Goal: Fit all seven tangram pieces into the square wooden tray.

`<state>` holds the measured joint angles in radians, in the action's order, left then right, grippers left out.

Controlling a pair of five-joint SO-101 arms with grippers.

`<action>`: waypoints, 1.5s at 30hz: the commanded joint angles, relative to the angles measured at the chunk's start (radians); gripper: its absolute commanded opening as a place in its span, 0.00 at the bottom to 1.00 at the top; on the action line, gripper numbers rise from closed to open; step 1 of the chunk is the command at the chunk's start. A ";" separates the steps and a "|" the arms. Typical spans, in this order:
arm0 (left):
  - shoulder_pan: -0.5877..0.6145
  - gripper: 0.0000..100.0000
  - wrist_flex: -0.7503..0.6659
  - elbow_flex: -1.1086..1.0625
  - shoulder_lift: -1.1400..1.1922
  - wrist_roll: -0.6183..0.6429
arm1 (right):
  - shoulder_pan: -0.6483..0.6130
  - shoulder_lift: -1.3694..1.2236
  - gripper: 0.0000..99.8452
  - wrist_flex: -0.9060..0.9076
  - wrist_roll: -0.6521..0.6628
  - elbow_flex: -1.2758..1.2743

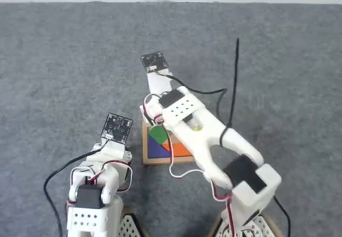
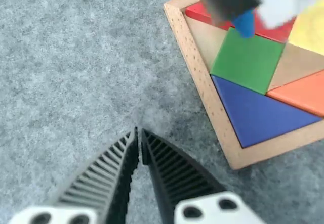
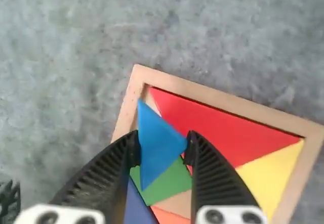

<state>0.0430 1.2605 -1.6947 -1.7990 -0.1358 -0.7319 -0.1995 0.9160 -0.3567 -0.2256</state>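
My right gripper [image 3: 162, 137] is pinching the light blue triangle [image 3: 153, 150] right over the tray [image 3: 126, 102] corner. My left gripper [image 2: 139, 133] is closed and empty, beside the tray.

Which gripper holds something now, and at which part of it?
The right gripper holds the light blue triangle by two of its edges, over the tray. The left gripper is shut and empty.

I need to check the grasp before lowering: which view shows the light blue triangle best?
The right wrist view: the light blue triangle sits in the right gripper, above the tray corner. The left wrist view catches just its tip; in the high view the right arm lies over that spot.
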 commanded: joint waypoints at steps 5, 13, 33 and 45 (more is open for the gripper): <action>0.006 0.01 0.006 0.012 -0.025 0.009 | -0.076 -0.045 0.07 0.007 -0.109 0.094; 0.005 0.01 0.006 0.012 -0.025 0.008 | -0.059 -0.058 0.07 0.007 -0.104 0.107; 0.005 0.01 0.006 0.012 -0.025 0.008 | -0.054 -0.047 0.22 0.019 -0.028 0.106; 0.005 0.01 0.006 0.012 -0.025 0.008 | 0.002 -0.091 0.12 0.050 0.021 0.084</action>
<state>0.0430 1.2605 -1.6947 -1.7990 -0.1358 -0.7457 -0.2839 0.9574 -0.3521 -0.1780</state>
